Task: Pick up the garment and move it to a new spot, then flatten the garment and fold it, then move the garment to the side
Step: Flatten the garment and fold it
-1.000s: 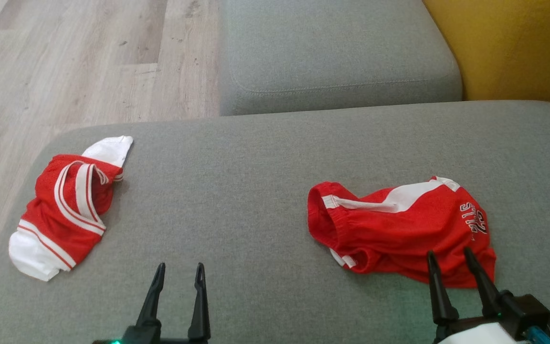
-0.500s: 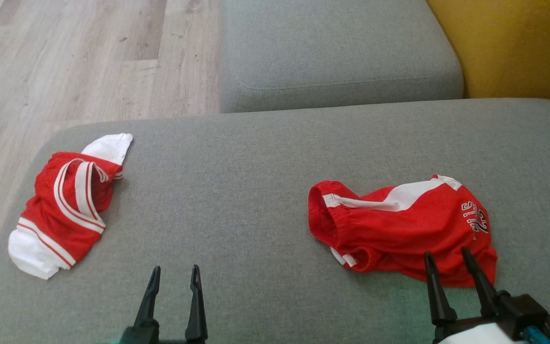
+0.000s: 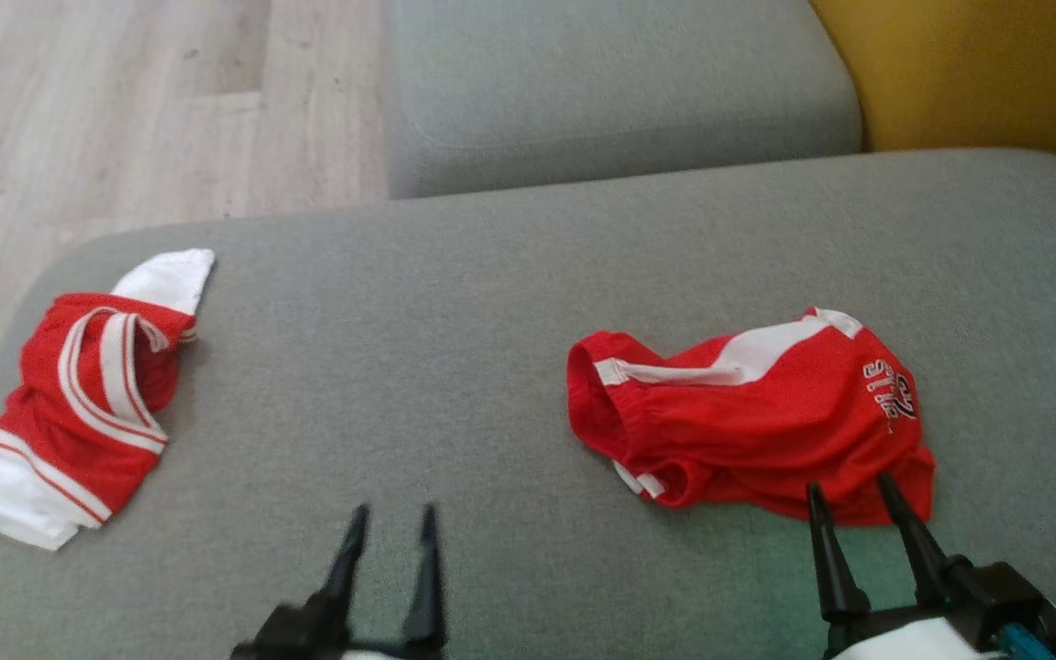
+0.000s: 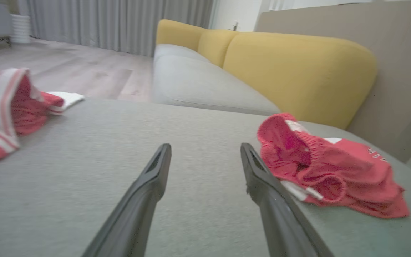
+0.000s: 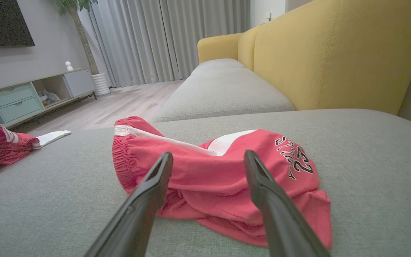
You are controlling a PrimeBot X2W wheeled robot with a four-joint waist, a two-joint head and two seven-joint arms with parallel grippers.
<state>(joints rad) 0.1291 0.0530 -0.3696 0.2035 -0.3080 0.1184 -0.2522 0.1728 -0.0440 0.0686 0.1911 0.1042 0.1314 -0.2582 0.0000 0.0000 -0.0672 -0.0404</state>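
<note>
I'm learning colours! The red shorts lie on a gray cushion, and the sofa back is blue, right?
No: the sofa back is yellow, not blue, as the right wrist view shows. The red shorts do lie on a gray cushion.

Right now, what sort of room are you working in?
Most likely a home living room: a grey-and-yellow sofa, a wall-mounted TV above a low cabinet, and floor-length curtains.

1. My right gripper: fingers spread wide, nothing between them.
2. Red shorts, white stripe, number 23, lying crumpled on the grey cushion just past my fingertips.
3. Second red-and-white garment, far left, well apart from the shorts.
4. Behind: yellow backrest, grey curtains, pale cabinet.
</note>
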